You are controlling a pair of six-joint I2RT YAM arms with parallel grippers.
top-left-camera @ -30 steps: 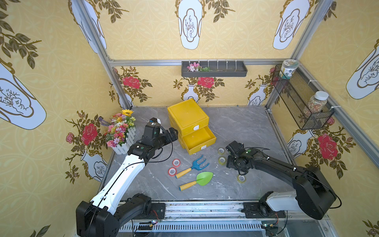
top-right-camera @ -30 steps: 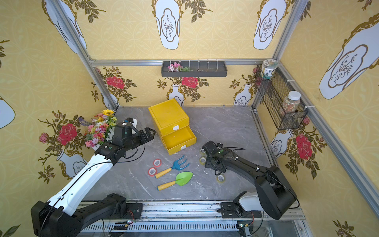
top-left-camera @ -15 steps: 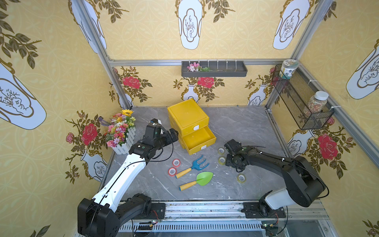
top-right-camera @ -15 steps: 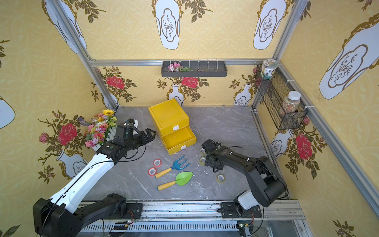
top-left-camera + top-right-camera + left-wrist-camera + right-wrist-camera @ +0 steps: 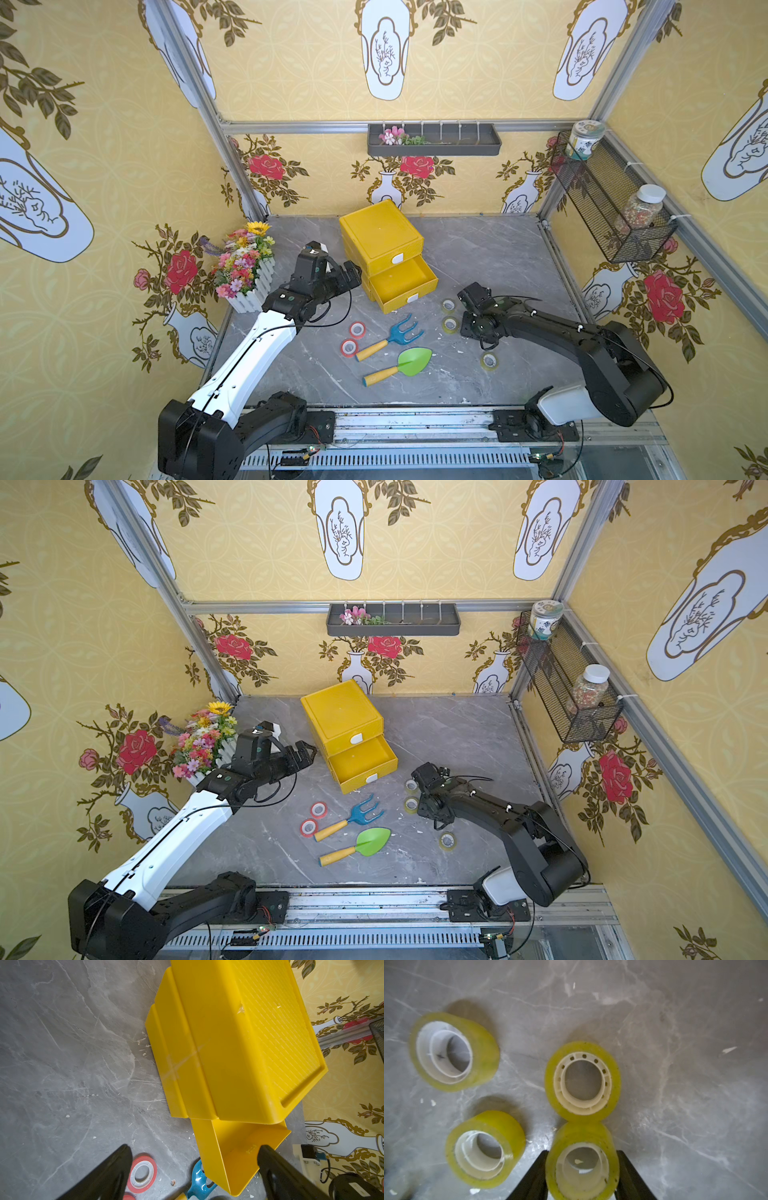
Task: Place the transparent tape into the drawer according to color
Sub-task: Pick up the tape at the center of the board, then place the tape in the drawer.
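In the right wrist view my right gripper [image 5: 582,1153] is shut on a yellowish-green transparent tape roll [image 5: 582,1164], one black finger against each side. Three more yellowish-green rolls [image 5: 583,1081] [image 5: 485,1149] [image 5: 454,1051] lie flat beyond it. In a top view the right gripper [image 5: 473,324] points down beside two of them [image 5: 450,324] [image 5: 448,305]; the held roll is hidden under it. Another roll [image 5: 489,360] lies nearer the front. Two red rolls [image 5: 357,329] [image 5: 349,347] lie left of the toy tools. The yellow cabinet's lower drawer [image 5: 399,278] is pulled out and looks empty. My left gripper [image 5: 351,272] hangs open beside it.
A blue toy rake [image 5: 399,334] and a green toy trowel [image 5: 409,361] lie between the red and the yellowish rolls. A flower box [image 5: 245,266] stands at the left wall. A wire shelf [image 5: 602,199] with jars hangs on the right wall.
The right gripper's fingers have closed in onto the yellowish-green roll, and its arm has shifted a little toward the cabinet. The left arm has barely moved.
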